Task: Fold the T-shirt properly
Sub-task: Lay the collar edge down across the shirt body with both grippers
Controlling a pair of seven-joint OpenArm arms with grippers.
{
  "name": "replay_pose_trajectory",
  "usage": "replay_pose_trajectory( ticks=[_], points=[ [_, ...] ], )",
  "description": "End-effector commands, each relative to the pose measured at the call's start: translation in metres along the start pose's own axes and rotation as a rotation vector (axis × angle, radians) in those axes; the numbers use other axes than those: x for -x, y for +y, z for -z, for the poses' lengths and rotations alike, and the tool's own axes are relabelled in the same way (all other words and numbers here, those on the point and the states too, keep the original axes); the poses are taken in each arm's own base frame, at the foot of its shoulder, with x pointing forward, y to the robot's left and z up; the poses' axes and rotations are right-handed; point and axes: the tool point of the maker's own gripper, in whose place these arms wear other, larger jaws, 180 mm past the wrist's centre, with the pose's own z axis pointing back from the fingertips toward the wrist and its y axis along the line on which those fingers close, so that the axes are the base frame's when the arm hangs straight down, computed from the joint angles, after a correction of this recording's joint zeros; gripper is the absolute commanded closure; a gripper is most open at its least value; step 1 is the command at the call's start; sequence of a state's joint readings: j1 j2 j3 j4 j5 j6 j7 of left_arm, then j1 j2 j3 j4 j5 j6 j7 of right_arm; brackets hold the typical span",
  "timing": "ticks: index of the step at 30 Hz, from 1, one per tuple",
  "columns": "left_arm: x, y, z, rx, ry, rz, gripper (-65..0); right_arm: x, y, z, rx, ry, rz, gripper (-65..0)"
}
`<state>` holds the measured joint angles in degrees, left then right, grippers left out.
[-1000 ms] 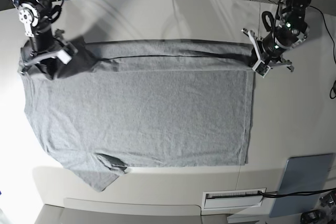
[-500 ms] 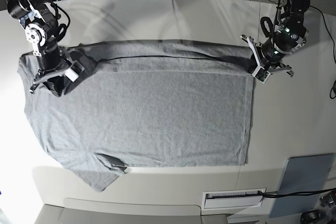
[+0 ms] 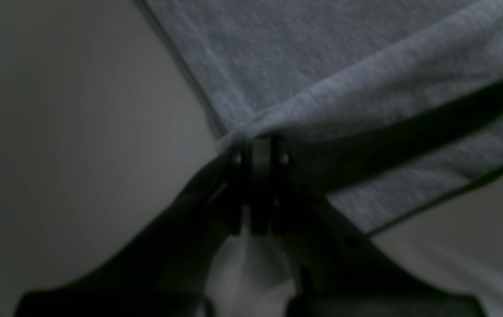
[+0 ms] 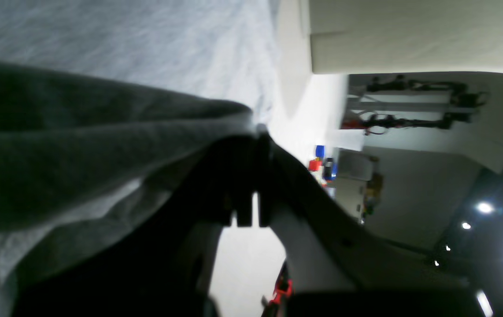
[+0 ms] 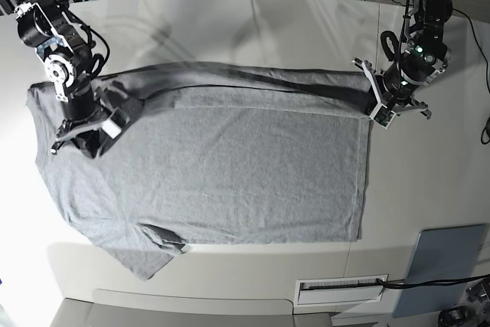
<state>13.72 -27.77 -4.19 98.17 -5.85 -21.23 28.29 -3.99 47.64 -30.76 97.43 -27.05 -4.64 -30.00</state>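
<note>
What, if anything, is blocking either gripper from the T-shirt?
Nothing visible. The left gripper is closed on one corner of the T-shirt, and the right gripper is closed on the fabric near its other end.

Matt heather-grey cloth for the T-shirt [image 5: 230, 166] — finely flecked, soft-looking, creased toward one lower corner. Smooth, pale and low-sheen across the table [image 5: 306, 28]. Flat, matt blue-grey on the panel [image 5: 436, 262] — smooth-faced. Black, plastic-looking fingers on the left gripper [image 3: 258, 176].
</note>
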Motion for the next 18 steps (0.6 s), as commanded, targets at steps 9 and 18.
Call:
replay_pose_trajectory(
  ticks=[9,18],
  points=[
    [-0.012,0.01,-0.003,-0.023,-0.04,0.011,0.0,0.009,-0.035,0.004,0.114,0.03,0.002,0.0],
    [-0.03,0.043,0.003,-0.134,-0.066,-0.046,0.0,0.013,-0.038,0.004,0.126,0.056,0.018,0.0]
  ],
)
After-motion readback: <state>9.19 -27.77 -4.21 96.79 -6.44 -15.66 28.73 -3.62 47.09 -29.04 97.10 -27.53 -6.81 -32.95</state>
